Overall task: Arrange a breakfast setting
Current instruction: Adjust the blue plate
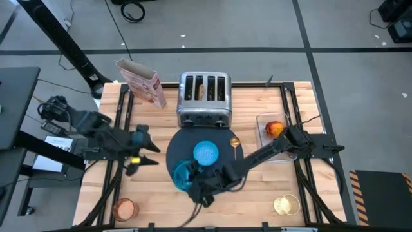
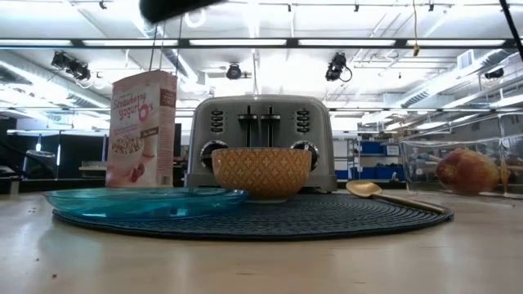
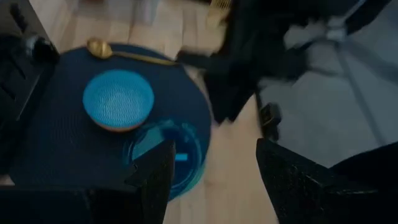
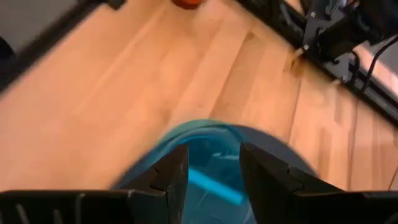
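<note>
The dark navy mat [image 1: 222, 154] lies in front of the toaster. On it stand the bright-blue bowl [image 1: 206, 153], the teal plate [image 1: 180, 174] at its near left edge, and the gold spoon [image 1: 235, 142] at its right. In the low view the plate [image 2: 147, 198] lies flat on the mat [image 2: 270, 216]. My right gripper [image 4: 214, 168] hovers open above the plate's near right rim [image 1: 201, 183], touching nothing. My left gripper [image 3: 214, 180] is open and empty, left of the mat [image 1: 147, 154]. The toast [image 1: 201, 90] stands in a toaster slot. The copper cup [image 1: 125, 209] stands at the near left. The red-orange fruit [image 1: 275, 129] lies in a clear container.
The chrome toaster [image 1: 204, 100] stands behind the mat. The pink cereal box [image 1: 141, 80] stands at the far left. A clear round gold-tinted thing [image 1: 286, 205] sits at the near right. Bare wood shows at the table's near edge, between it and the copper cup.
</note>
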### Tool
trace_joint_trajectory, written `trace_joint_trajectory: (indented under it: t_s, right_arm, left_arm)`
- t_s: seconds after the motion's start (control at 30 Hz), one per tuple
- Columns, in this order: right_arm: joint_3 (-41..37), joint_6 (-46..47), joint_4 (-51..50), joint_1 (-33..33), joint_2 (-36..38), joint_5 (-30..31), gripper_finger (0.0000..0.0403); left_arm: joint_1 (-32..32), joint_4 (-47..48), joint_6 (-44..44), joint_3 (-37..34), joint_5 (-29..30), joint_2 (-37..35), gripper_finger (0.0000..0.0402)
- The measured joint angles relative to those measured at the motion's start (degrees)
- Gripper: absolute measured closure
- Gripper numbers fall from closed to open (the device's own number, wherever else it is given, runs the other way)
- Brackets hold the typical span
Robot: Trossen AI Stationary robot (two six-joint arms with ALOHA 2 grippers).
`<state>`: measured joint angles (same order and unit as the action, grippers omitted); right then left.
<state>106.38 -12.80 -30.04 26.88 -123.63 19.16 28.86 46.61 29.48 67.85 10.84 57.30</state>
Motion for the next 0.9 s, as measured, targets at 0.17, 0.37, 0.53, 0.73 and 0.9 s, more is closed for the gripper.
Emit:
trace_joint_trajectory:
  t_s: [0.17, 0.37, 0.53, 0.73, 0.9]
  right_arm:
    - [8.59, 11.72, -12.5, 6.49, 0.0, 6.36, 0.0253]
    - [21.33, 31.71, -30.03, 10.94, 0.0, 11.78, 0.0256]
    - [27.26, 44.0, -39.16, 12.26, 0.11, 12.29, 0.0287]
    - [28.62, 49.12, -39.01, 13.07, 0.2, 12.31, 0.0351]
    - [28.62, 53.16, -39.1, 13.82, 1.19, 11.28, 0.0395]
  left_arm:
    - [5.23, 0.1, 2.95, 0.0, 5.22, 7.22, 0.0191]
    - [7.69, 0.13, 7.13, 0.0, 8.79, 17.94, 0.0256]
    - [8.07, -1.31, 7.58, 0.0, 16.03, 27.72, 0.0324]
    - [6.11, -4.23, 6.55, 0.0, 18.74, 39.32, 0.0394]
    - [5.58, -8.54, 3.04, 0.0, 20.37, 46.18, 0.0397]
